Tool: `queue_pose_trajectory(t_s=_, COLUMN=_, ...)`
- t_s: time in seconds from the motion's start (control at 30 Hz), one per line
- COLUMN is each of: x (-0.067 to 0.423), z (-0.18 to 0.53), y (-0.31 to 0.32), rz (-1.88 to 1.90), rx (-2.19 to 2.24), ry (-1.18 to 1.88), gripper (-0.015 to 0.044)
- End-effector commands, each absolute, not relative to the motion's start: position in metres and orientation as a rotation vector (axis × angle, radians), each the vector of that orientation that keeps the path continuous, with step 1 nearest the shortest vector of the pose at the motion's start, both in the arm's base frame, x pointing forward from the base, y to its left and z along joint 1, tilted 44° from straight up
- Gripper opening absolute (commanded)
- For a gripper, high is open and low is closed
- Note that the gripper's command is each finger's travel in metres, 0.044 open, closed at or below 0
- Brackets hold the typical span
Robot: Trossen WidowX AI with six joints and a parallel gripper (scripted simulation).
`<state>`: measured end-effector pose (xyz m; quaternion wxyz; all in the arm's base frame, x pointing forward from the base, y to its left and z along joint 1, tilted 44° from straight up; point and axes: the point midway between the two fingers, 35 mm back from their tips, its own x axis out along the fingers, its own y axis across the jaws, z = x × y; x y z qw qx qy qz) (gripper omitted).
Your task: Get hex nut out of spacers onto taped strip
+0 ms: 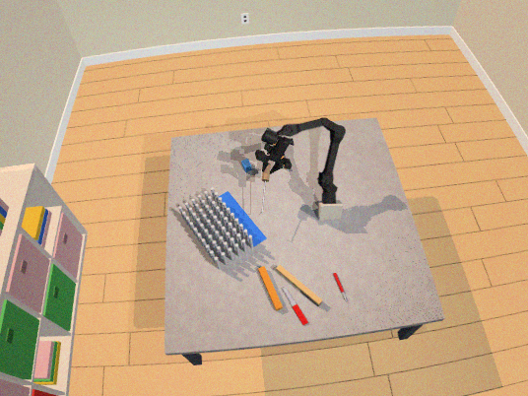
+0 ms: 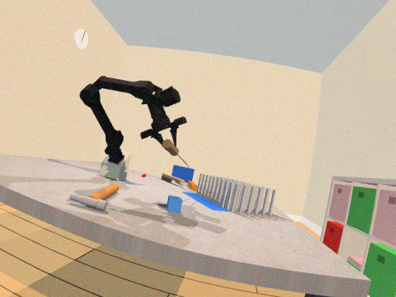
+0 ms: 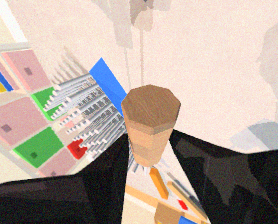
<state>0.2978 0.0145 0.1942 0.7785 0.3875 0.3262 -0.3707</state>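
My gripper [image 1: 269, 169] [image 2: 169, 144] [image 3: 148, 135] is shut on the brown wooden handle [image 1: 266, 173] [image 2: 171, 149] [image 3: 150, 107] of a tool. Its thin metal shaft [image 1: 263, 198] [image 2: 183, 160] slants down from the handle, above the table and beside the field. The upright metal spacers [image 1: 217, 224] [image 2: 236, 193] [image 3: 97, 112] stand in rows, with the blue taped strip [image 1: 243, 219] [image 2: 207, 202] [image 3: 107, 80] along their front. The gripper and tool are outside the spacer field. The hex nut is not visible in any view.
A blue block [image 1: 246, 165] [image 2: 174, 204] lies beyond the strip's far end. An orange-handled hammer [image 2: 105, 193] lies near the table edge. An orange bar [image 1: 270, 289], a wooden bar [image 1: 298, 286] and two red-handled tools [image 1: 299, 313] [image 1: 338, 281] lie on the other side.
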Motion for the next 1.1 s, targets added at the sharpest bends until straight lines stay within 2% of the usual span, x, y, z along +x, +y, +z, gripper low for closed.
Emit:
queue_pose_trajectory(t_s=0.0, x=0.299, z=0.192, y=0.018, rz=-0.852, rx=0.964, ry=0.69, gripper=0.0)
queue_pose_trajectory(t_s=1.07, x=0.292, z=0.176, y=0.033, rz=-1.393, rx=1.895, ry=0.385, gripper=0.0)
